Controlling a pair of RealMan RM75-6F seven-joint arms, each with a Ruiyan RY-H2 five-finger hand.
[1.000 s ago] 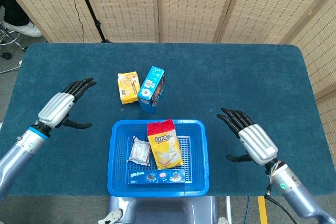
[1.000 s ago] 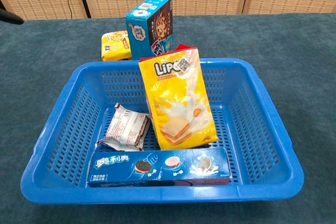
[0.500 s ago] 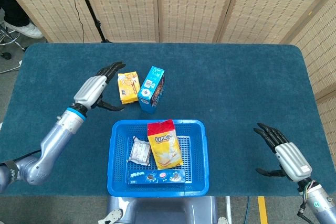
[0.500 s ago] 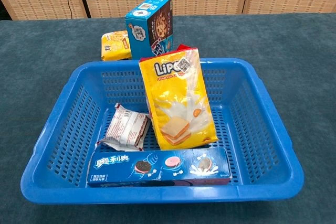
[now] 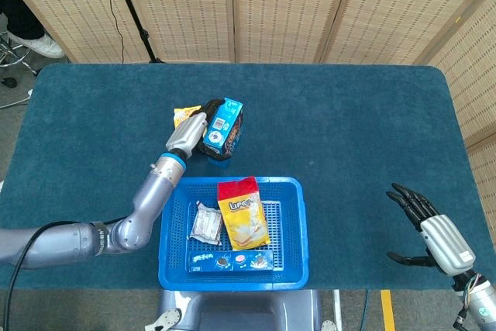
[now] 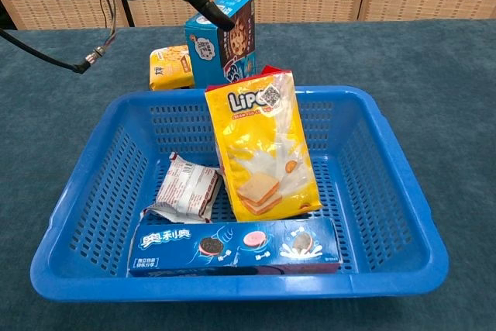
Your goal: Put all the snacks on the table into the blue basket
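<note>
Three snacks already lie inside the blue plastic basket (image 5: 232, 277). Just beyond its far rim, the left hand (image 5: 188, 134), fingers spread around the upright blue cardboard cookie box (image 5: 226, 129), not yet gripping; a nudge could topple it. Right hand (image 5: 443, 238) idles open, well aside.

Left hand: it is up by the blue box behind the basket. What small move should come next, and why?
Probably closing the left hand around the blue box. The hand sits against the box's left side with fingers behind it and thumb in front, not yet gripping as far as the views show. The box and the yellow packet stand outside the blue basket; the right hand rests far off, open.
</note>
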